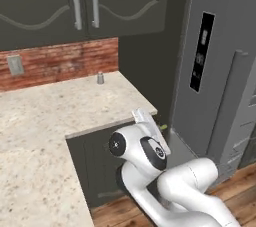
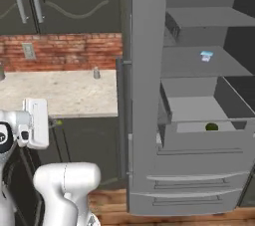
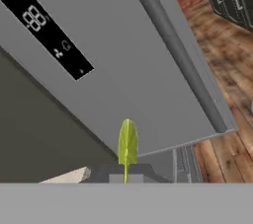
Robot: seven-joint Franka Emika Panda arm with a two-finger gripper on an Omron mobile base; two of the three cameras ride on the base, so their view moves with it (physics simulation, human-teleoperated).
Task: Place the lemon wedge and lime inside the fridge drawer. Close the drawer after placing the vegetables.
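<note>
lime (image 2: 211,127) in fridge drawer (image 2: 209,143), shaker (image 1: 100,78) on counter (image 1: 45,116)

Open fridge door (image 2: 144,90) stands edge-on between the table (image 2: 69,93) and the fridge interior, blocking a straight path across. Fridge drawer (image 2: 199,140) is pulled out, open on top, with free room above under the shelf (image 2: 199,63); the lime (image 2: 211,127) sits inside.

The lemon wedge (image 3: 127,144) is yellow-green, the lime (image 2: 211,127) dark green in the plain grey fridge drawer (image 2: 204,143). The bench (image 1: 45,121) is speckled beige, the wall behind it red brick (image 1: 60,63), the cabinets (image 1: 75,1) dark grey, the floor (image 3: 222,70) brown wood.
</note>
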